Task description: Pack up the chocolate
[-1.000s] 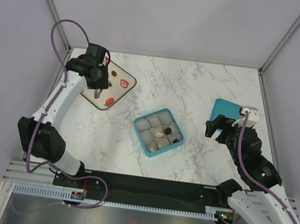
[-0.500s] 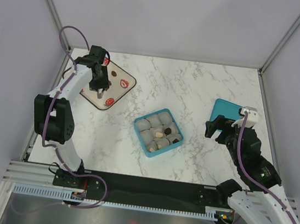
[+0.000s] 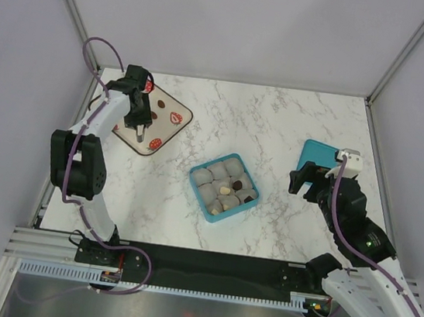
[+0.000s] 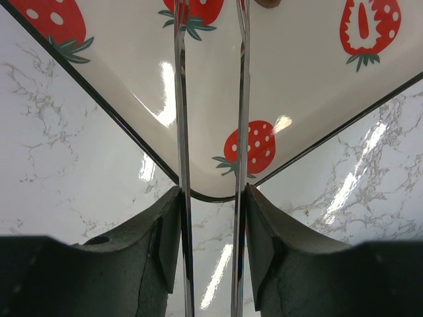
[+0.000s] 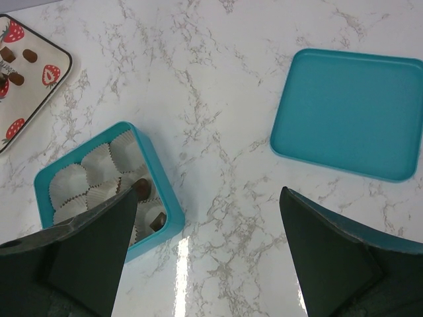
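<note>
Over the last second the left arm folded upright, setting the left gripper (image 3: 139,126) low over the strawberry tray (image 3: 167,131), its fingers narrowly parted with nothing seen between them; a pick seemed imminent. Chocolate (image 3: 160,105) lay on the tray and in the teal box (image 3: 197,174). The right gripper (image 3: 304,180) hovered, spread wide. No writing was legible.

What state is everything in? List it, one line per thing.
Teal box: open, paper cups inside, a few chocolates in them.
Teal lid: off, lying flat on the table, apart from the box.
Strawberry tray: some chocolates on it.
Left gripper: over the tray, jaws apart, nothing between them.
Right gripper: jaws wide open, empty.
</note>
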You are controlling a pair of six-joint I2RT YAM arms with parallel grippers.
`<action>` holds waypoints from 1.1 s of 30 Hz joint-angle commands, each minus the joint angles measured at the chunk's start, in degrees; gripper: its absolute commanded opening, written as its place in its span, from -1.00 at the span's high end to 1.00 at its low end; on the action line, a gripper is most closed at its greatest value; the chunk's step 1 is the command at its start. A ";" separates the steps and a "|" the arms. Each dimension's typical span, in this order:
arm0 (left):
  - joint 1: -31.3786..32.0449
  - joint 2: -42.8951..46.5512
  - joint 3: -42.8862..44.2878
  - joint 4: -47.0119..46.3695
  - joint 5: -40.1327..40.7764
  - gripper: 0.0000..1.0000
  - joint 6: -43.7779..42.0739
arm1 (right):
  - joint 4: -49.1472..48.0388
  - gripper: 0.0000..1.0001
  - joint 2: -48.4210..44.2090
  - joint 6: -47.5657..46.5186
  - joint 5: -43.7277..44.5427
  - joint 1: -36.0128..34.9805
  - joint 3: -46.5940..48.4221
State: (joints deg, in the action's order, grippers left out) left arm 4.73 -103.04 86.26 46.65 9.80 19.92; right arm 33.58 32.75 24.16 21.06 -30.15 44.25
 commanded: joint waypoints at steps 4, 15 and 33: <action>-0.43 1.44 2.77 -1.92 2.50 0.03 0.12 | -2.73 -0.95 0.47 -0.34 0.65 0.00 -0.39; -1.30 0.65 3.30 -1.83 3.73 0.03 -1.11 | -2.91 -0.95 0.21 -0.52 1.00 0.01 -0.57; -1.48 -3.48 4.27 -1.65 -0.22 -0.02 -3.22 | -2.91 -0.95 -0.14 -0.78 1.70 0.01 -0.83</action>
State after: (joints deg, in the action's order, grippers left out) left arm 3.60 -105.86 87.92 46.52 10.15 18.74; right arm 32.53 33.10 24.12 21.50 -30.15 43.66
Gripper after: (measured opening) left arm 0.514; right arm 0.974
